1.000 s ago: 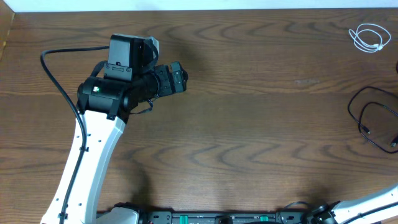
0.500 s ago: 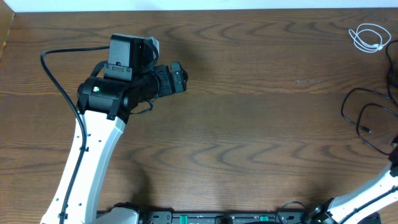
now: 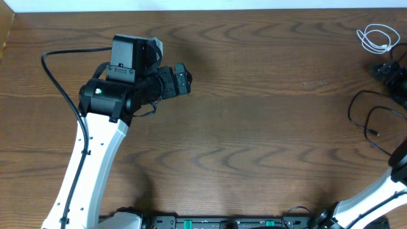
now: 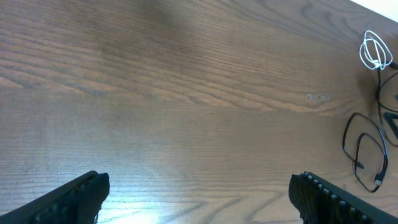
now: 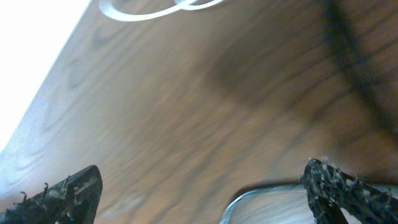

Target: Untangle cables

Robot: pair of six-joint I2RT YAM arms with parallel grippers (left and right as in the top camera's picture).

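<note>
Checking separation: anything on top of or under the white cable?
Nothing on top. The white cable lies on the bare table, its edge touching the black cable. Only wood shows under its loops. No part of it is covered.

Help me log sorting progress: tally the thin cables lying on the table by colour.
white cable: 1
black cable: 1
Total: 2
</note>
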